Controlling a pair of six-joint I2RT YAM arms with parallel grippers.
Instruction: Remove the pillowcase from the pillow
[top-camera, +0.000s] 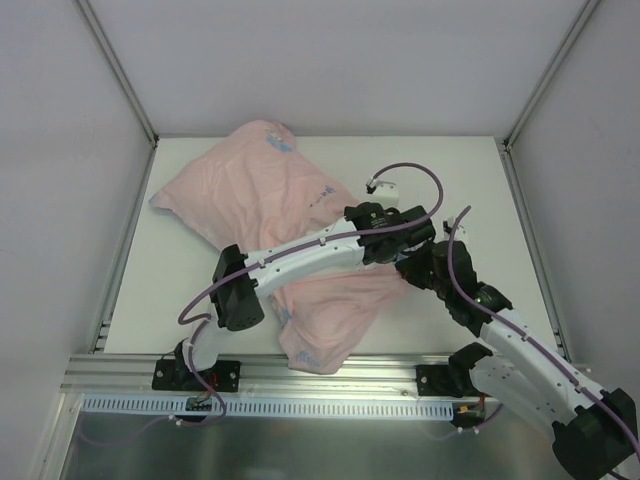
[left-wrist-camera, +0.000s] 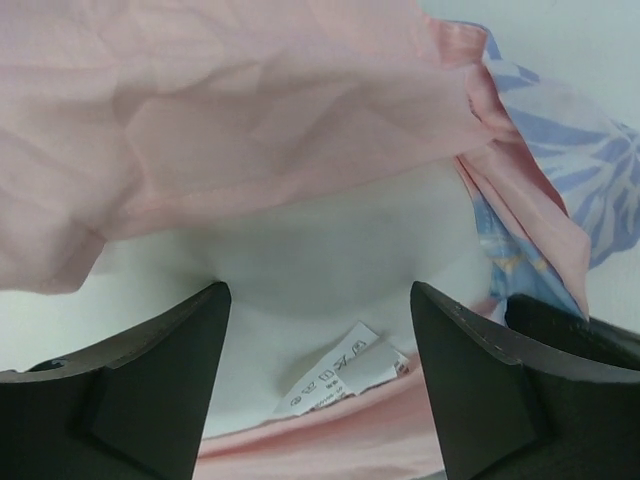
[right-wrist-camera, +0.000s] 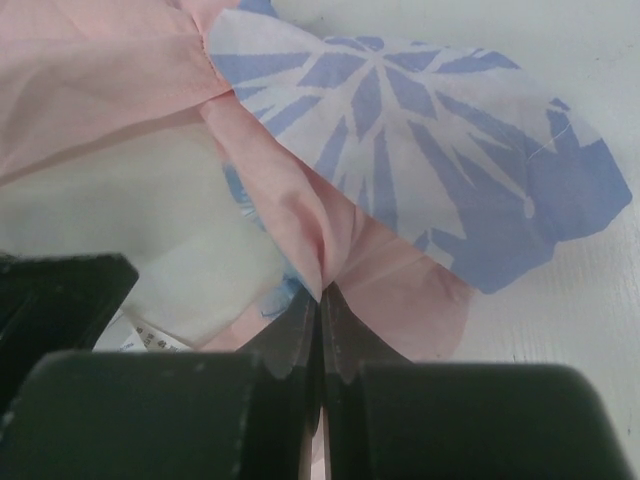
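Note:
The pink pillowcase (top-camera: 250, 190) with blue print lies across the table, its open end toward my grippers. In the left wrist view the pink hem (left-wrist-camera: 250, 110) is lifted over the white pillow (left-wrist-camera: 330, 250), whose care label (left-wrist-camera: 340, 380) shows. My left gripper (left-wrist-camera: 320, 330) is open at this mouth, its fingers astride the bare pillow end, gripping nothing. My right gripper (right-wrist-camera: 320, 300) is shut on a pinched fold of the pillowcase (right-wrist-camera: 300, 215) beside a blue-printed flap (right-wrist-camera: 430, 150). Both grippers meet near the table's middle right: left gripper (top-camera: 410, 238), right gripper (top-camera: 405, 262).
The white table (top-camera: 470, 190) is boxed in by grey side walls and a back wall. A metal rail (top-camera: 330, 375) runs along the near edge at the arm bases. A loose purple cable (top-camera: 410, 175) loops above the left wrist.

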